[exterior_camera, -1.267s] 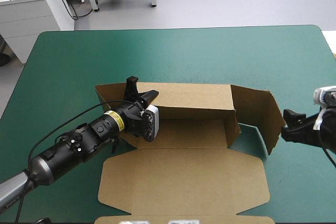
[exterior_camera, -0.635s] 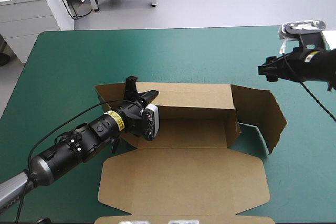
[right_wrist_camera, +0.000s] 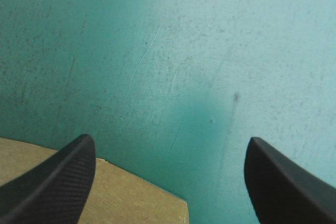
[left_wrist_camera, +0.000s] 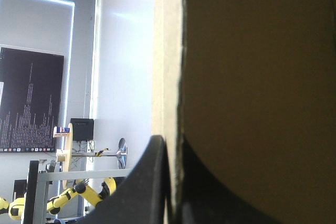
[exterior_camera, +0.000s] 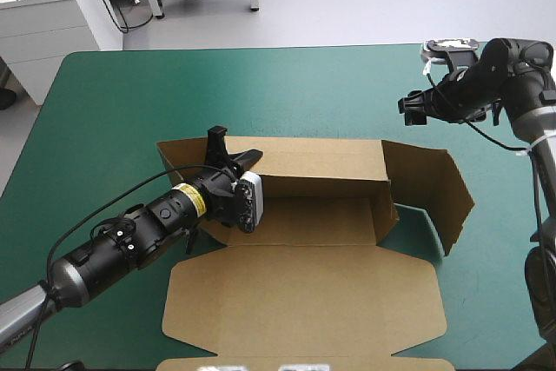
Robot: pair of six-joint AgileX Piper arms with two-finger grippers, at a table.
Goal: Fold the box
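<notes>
Grey floor (exterior_camera: pixel 365 2), white cabinet (exterior_camera: pixel 52 19) far L.

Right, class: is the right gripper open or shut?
Open: the right gripper shows both black fingers standing well apart, teal-green cover between them.

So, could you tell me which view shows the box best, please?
The high view: almost the whole box shows, lid flat. The left wrist view shows only a wall's edge; the right wrist view, one corner.

No text or label can be read.
</notes>
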